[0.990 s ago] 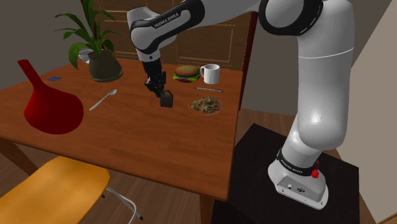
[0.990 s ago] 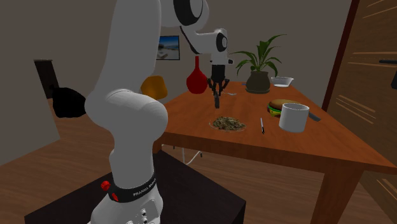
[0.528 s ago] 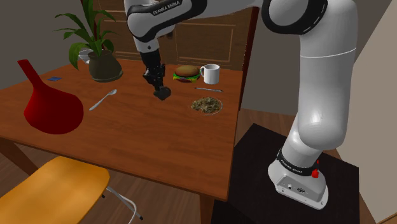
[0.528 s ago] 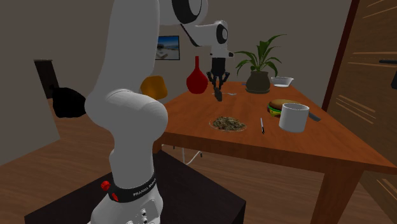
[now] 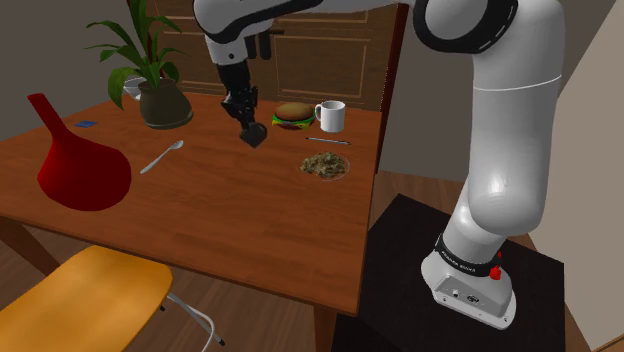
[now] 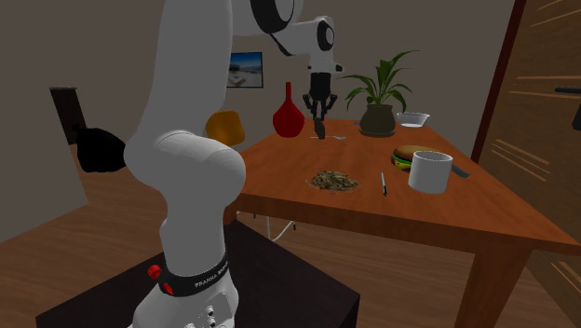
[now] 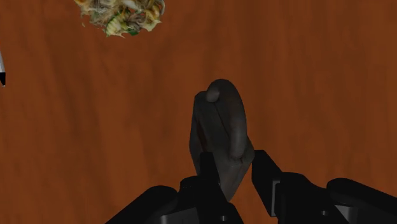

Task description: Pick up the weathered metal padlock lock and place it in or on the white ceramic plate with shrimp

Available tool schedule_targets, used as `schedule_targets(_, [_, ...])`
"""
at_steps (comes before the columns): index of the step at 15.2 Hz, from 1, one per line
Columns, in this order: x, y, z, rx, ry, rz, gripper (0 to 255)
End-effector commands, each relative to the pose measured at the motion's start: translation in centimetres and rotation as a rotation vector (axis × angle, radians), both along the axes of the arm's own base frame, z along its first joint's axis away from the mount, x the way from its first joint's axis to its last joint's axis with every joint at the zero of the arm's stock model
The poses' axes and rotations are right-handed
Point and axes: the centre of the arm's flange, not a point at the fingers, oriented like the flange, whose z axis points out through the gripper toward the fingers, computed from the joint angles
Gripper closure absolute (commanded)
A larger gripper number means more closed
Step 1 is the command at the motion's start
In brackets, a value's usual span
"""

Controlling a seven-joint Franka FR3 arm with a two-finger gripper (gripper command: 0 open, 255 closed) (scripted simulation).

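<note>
Brown wood table (image 5: 200, 215) w/ plate (image 5: 324, 166) of mixed food near its edge on the stand side. White arm (image 5: 500, 130) arching from black stand (image 5: 440, 300), past plate, to shoulder view's left of it. Orange chair (image 5: 80, 290) well apart from plate, at table's near edge. Red vase (image 5: 80, 165) far to plate's left in shoulder view. Potted plant (image 5: 152, 75) further back, also left of plate. Burger (image 5: 293, 115) & white mug (image 5: 331, 116) just behind plate. Spoon (image 5: 162, 156) btw vase & plate. Pen (image 5: 327, 141) btw plate & mug. Black gripper (image 5: 253, 131) up off tabletop, left of plate in shoulder view, fingers clamped on dark grey padlock (image 7: 219, 133). In wrist view, padlock pinched at one end, rounded end pointing away from fingers, plate apart from it, bare wood below.
</note>
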Motion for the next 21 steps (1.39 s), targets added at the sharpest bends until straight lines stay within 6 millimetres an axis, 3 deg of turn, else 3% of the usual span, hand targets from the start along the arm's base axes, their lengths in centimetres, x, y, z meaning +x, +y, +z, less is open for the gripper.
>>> schedule_targets(1, [0.0,0.0,1.0,0.000,0.000,0.000,255])
schedule_targets(8, [-5.7,-7.1,2.2,0.000,0.000,0.000,255])
schedule_targets(9, [-4.5,-5.9,2.0,0.000,0.001,-0.001,255])
schedule_targets(10, [-4.5,-5.9,2.0,0.000,0.001,-0.001,0])
schedule_targets(19, [-6.0,-9.5,-9.6,0.087,0.002,-0.022,0])
schedule_targets(21, [-6.1,-9.7,-10.8,0.092,0.002,-0.023,0])
